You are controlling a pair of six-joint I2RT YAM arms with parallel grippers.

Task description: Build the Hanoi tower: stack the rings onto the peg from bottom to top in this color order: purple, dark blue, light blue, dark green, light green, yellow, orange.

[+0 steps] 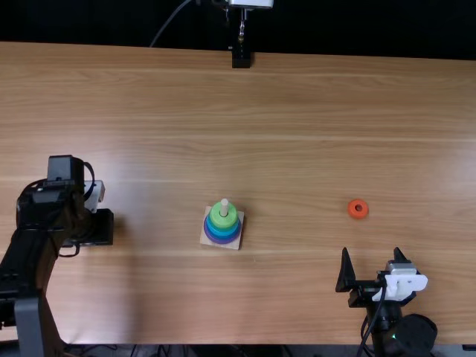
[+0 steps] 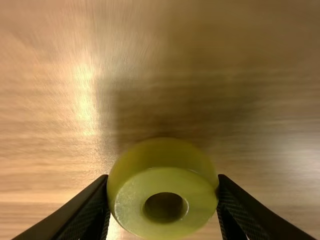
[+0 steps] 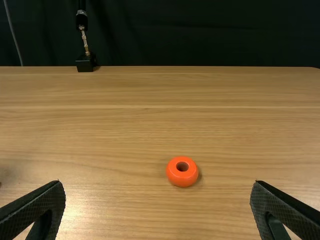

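Peg (image 1: pixel 224 204) bears purple, blue and green rings (image 1: pixel 223 222).

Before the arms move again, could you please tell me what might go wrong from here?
The left gripper pinches the yellow ring only by its outer sides, so it might slip or tip if it catches on something.
The peg is narrow, so a slightly off-centre approach could leave the ring perched on its tip.
The orange ring lies loose on the table, so a clumsy touch from the open right gripper might push it away.
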